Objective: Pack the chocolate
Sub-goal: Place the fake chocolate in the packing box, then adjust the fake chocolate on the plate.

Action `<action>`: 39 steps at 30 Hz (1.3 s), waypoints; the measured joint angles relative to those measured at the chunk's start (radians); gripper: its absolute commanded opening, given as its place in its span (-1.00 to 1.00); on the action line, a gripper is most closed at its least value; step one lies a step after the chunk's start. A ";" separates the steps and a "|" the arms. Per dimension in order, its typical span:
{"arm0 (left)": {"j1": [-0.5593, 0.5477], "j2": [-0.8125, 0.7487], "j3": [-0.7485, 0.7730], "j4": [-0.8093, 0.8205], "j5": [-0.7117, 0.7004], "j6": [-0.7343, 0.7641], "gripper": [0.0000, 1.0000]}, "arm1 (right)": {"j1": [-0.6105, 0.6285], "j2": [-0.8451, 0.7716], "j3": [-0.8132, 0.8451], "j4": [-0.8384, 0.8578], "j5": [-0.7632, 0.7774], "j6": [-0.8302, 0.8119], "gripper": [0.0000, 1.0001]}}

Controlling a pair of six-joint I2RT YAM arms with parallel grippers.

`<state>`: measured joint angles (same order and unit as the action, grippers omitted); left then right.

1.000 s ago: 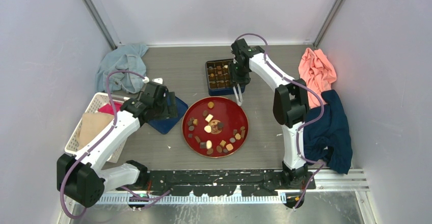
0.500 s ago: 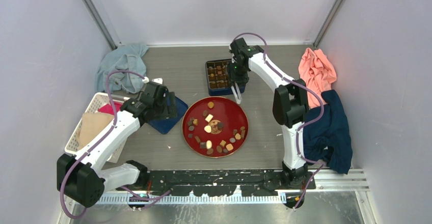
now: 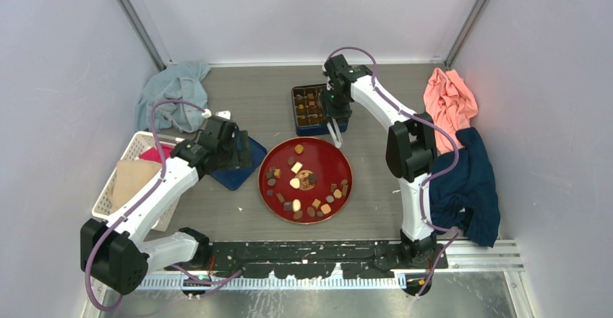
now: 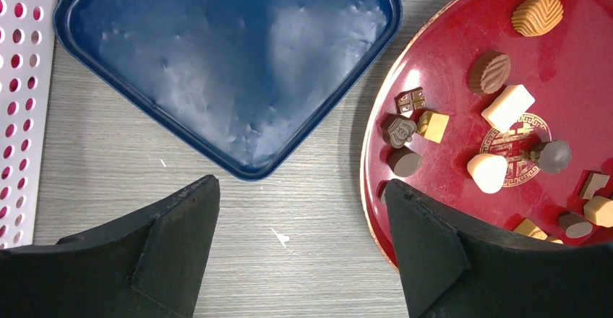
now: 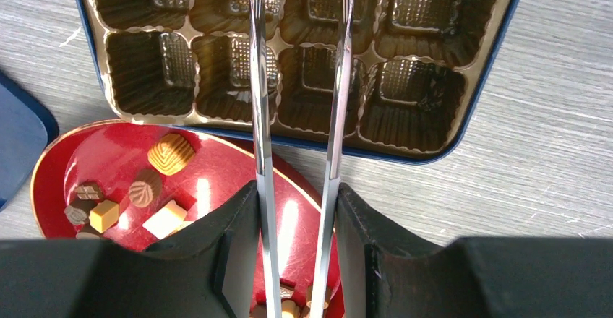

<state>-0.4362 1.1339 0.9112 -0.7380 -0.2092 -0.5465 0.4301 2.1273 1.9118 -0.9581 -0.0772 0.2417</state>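
Chocolate (image 4: 507,107): most of the loose mixed pieces, dark brown, tan, orange-brown and cream, lie scattered on the red plate (image 4: 578,65) at table centre, around its gold emblem (image 4: 515,148). In the top view more pieces sit in the far cells of the blue box tray (image 5: 376,50), which stands just beyond the plate. The near cells seen by the right wrist camera are bare gold liner.

Right gripper (image 5: 296,186) is clamped on metal tweezers (image 5: 258,115), one finger pressing each arm. The two arms stand apart and run across the box cells in the wrist view. From above, the tweezers hang over the gap between box and plate, with the lower end at the plate's far rim. Whether that end touches the rim, cannot tell.

Left gripper (image 4: 300,183) has its jaws spread wide and holds nothing. It hovers over the blue lid (image 4: 217,65), left of the plate. The lid lies inside-up, just beside the plate.

A white perforated basket (image 4: 18,101) is left of the lid. A light blue towel (image 3: 173,94) lies far left, a salmon cloth (image 3: 448,101) and a navy cloth (image 3: 466,188) at right.
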 measured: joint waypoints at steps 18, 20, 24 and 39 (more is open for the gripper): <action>0.000 -0.003 0.000 -0.001 0.000 0.000 0.70 | 0.000 0.000 0.000 0.008 0.035 0.005 -0.08; 0.000 -0.003 0.000 -0.001 0.000 0.000 0.70 | 0.000 0.000 0.000 0.008 0.035 0.005 -0.05; 0.000 -0.003 0.000 -0.001 0.000 0.000 0.70 | 0.000 0.000 0.000 0.008 0.035 0.005 0.01; 0.000 -0.003 0.000 -0.001 0.000 0.000 0.70 | 0.000 -0.010 0.000 0.006 0.040 0.009 -0.29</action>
<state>-0.4362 1.1309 0.9112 -0.7387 -0.2092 -0.5461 0.4297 2.1170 1.9118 -0.9520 -0.0372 0.2504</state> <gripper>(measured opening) 0.852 0.418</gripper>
